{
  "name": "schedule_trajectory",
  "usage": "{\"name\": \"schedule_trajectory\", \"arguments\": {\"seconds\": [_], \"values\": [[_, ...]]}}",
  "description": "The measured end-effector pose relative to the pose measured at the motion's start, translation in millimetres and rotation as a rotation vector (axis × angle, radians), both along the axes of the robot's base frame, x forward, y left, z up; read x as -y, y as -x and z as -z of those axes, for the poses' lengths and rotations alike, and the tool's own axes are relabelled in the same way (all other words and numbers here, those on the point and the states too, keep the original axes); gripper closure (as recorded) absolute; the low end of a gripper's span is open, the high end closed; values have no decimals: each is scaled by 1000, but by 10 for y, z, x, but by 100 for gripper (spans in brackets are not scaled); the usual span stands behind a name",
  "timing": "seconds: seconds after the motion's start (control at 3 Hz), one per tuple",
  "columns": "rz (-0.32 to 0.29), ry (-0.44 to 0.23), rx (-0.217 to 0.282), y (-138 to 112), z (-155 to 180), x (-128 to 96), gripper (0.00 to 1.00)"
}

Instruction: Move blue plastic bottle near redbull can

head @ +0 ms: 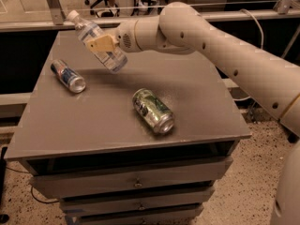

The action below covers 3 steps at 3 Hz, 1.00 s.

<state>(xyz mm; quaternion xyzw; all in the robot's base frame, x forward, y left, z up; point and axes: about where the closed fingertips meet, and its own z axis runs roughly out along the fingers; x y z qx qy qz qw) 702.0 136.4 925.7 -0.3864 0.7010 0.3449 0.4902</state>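
Across the middle of the frame, a grey cabinet's flat surface (pixel 197 102) carries two cans, and its drawer fronts (pixel 136 184) fill the bottom of the picture. From the right edge, the robot's cream-coloured arm (pixel 225 50) reaches in on a long diagonal, its thick segments crossing above the far right corner of the surface and ending at upper centre-left.

At the arm's tip, the blue plastic bottle (pixel 111 57) is held in the air at upper left, clear of the surface. It is tilted, with its white cap pointing to the upper left corner of the frame and its base down toward the centre. The green can (pixel 153 110) lies on its side near the middle of the surface, one round end turned toward the lower right, well apart from the bottle.

The redbull can (pixel 68 75), slimmer, lies on its side at the left of the surface, silver top toward the lower right. It sits below and left of the raised bottle, near it but not touching. The hand (pixel 99 45) is clamped on the bottle's mid-section, a tan finger (pixel 104 41) showing flat across the label, so the bottle hangs in its grip.
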Motion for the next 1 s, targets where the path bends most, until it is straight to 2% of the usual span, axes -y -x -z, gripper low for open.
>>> {"name": "schedule_trajectory", "arguments": {"seconds": [0.67, 1.0], "values": [[-47, 71, -111, 123, 348, -3, 100], [-65, 104, -146, 184, 451, 4, 83]]}}
